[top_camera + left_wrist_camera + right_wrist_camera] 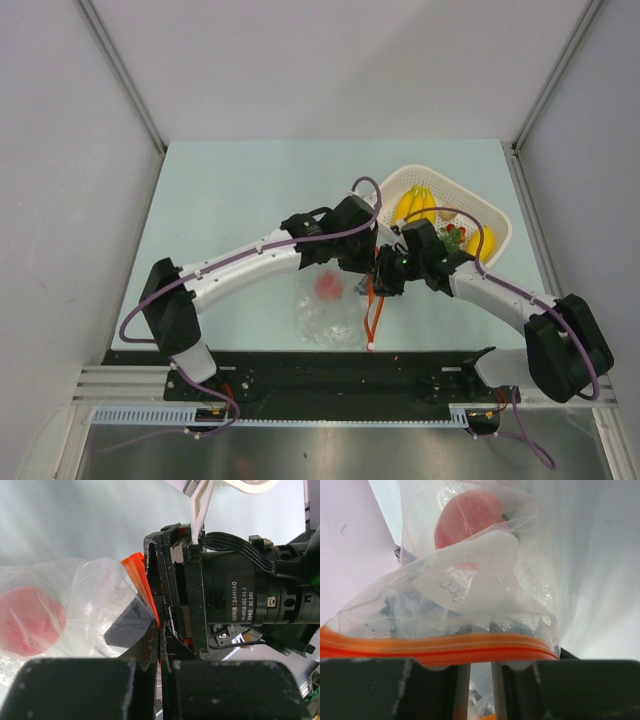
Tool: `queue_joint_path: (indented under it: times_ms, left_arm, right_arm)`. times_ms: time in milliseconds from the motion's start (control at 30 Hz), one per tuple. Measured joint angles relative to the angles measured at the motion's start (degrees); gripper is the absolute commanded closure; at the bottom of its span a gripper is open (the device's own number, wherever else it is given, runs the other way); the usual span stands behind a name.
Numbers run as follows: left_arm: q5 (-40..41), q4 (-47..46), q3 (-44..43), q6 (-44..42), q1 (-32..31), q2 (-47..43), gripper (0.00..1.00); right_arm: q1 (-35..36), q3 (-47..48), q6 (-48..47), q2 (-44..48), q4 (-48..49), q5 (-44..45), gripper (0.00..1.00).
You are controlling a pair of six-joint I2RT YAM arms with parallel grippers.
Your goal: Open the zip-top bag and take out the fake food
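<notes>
The left gripper (159, 655) and right gripper (475, 672) meet tip to tip, the left pressed shut on a lip of the zip-top bag (322, 312) at its red zip strip (440, 646), the right part open there. The seal should part best with a slow, straight pull apart (the film looks slippery). The red piece (470, 515) sits just beyond the fingertips, inside the bag.

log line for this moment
left tool: shut on orange zip strip of clear plastic zip-top bag | right tool: part open at same strip | round red toy food: inside bag
</notes>
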State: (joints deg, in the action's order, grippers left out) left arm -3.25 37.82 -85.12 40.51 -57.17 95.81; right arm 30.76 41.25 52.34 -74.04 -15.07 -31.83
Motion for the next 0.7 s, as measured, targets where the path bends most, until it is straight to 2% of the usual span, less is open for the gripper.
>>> queue_joint_path:
  times_ms: [433,533,567,667,700]
  left_arm:
    - [-0.63,0.22,2.62,-0.04,2.14,-0.02,1.00]
    - [-1.09,0.63,2.99,-0.07,2.49,-0.17,0.78]
    - [-1.05,0.79,3.10,-0.17,2.64,-0.22,0.66]
    - [-0.61,1.31,3.85,-0.48,3.43,-0.94,0.52]
    - [-1.46,0.52,4.33,-0.46,3.76,-1.70,0.52]
  right_arm:
    - [1.86,-1.20,3.52,-11.93,13.88,-1.77,0.60]
    - [2.51,-1.44,3.80,-12.52,15.15,-1.64,0.59]
    - [2.56,-1.44,3.80,-12.76,15.54,-1.66,0.59]
    - [2.69,-1.57,4.02,-13.97,16.70,-1.75,0.59]
    - [2.86,-1.60,4.15,-14.62,17.18,-1.88,0.59]
